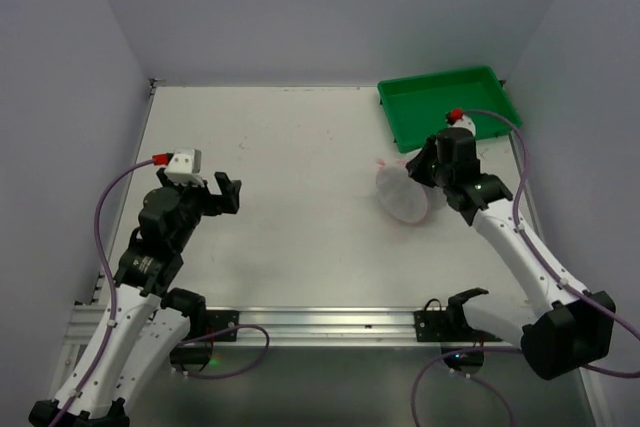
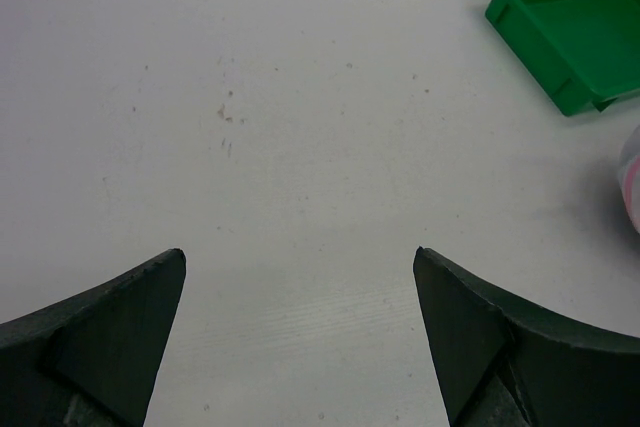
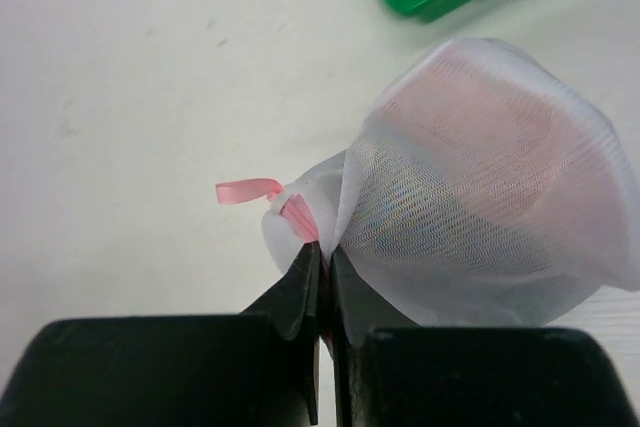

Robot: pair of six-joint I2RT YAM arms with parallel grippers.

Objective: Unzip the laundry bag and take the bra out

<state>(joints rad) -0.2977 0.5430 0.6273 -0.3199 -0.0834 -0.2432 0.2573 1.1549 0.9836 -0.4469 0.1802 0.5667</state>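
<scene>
Bag, over the right of the tabletop, just in front of the green tray, well apart from the left tool. Lifted, not resting. From the right wrist: right tool pressed together on a fold of mesh at the pink trim, a small pink ribbon sticking out just beside the tips. Pale pink showing through the mesh, probably the bra, fully inside. Left tool spread wide, holding nothing, over bare tabletop, pointed toward the bag. Looks like the carrying step: bag held up at the zip end, zip apparently not yet run. Next, likely calls for bringing the bag across toward the left tool, then pinching the ribbon, presumably the pull, then drawing it round the rim against the right tool's hold. Needs a fine pinch on the ribbon alone, not the mesh
</scene>
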